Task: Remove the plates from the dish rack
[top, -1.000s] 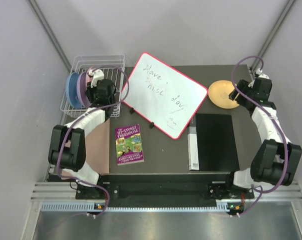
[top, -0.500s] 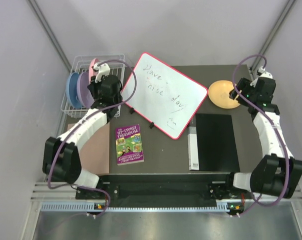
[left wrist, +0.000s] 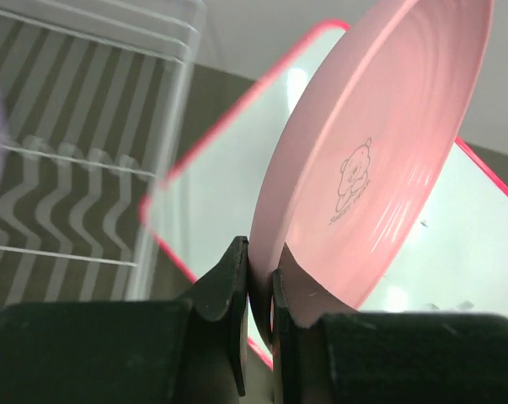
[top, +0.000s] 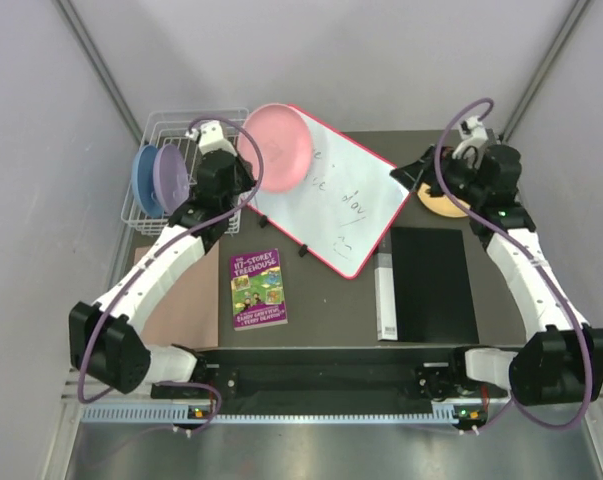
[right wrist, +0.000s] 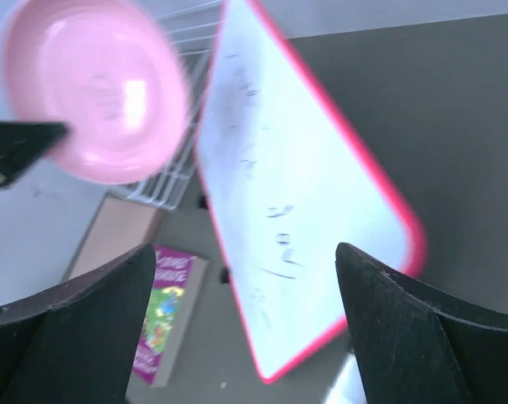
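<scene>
left wrist view puts the pink plate (left wrist: 380, 143) up close, tilted on edge, its lower rim pinched between the pressed-together fingers of the left end effector (left wrist: 260, 269). from the top view the plate sits outside the dish rack (top: 196, 125), just to its right, overlapping the far-left corner of the red-framed whiteboard (top: 341, 205). the lavender plate (top: 171, 175) and the blue plate (top: 141, 180) stand upright in the rack's left part. the yellow-orange plate (top: 439, 205) lies flat on the bench (top: 321, 300) at the far right, partly hidden by the right arm. the right end effector (right wrist: 245, 261) is spread wide, holding nothing. a purple book (top: 258, 289) lies near the whiteboard.
</scene>
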{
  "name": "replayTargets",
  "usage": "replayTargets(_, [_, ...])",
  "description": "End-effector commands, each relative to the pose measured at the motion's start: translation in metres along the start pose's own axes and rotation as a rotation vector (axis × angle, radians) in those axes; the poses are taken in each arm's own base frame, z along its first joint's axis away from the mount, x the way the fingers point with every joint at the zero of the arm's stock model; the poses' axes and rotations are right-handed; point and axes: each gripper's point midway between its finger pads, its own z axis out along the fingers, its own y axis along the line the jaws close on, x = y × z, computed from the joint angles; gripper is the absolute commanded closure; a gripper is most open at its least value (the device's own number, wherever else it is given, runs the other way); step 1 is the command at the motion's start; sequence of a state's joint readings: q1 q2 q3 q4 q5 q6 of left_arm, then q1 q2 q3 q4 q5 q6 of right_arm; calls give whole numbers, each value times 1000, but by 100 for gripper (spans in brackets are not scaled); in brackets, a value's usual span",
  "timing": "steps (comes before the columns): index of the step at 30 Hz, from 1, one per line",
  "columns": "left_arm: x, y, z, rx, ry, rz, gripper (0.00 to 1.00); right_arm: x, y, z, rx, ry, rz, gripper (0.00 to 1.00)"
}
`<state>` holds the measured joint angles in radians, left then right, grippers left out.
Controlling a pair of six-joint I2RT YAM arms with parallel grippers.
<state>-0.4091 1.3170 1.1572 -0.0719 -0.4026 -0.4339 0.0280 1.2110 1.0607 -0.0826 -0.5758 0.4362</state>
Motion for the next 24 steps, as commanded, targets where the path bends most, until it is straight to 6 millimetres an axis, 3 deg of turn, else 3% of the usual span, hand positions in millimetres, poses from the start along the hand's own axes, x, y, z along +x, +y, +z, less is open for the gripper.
replayTargets(1, [34,-73,-7,286,159,-183,100,-5,65,19,-246,-23,-13,12])
replayTargets(3, [46,-82,-8,314,198,-212,100,4,76,30,-277,-8,-6,12])
replayTargets(5, [45,-97,-11,381,199,-254,100,13,83,40,-286,15,-7,12])
replayTargets(9, [49,-111,-20,429,216,-271,100,24,79,55,-263,41,-5,12])
replayTargets(16, [37,-118,-38,483,213,-288,100,43,53,75,-178,93,-8,13])
replayTargets(24, [43,-118,-47,510,238,-296,100,47,49,83,-177,100,-15,26])
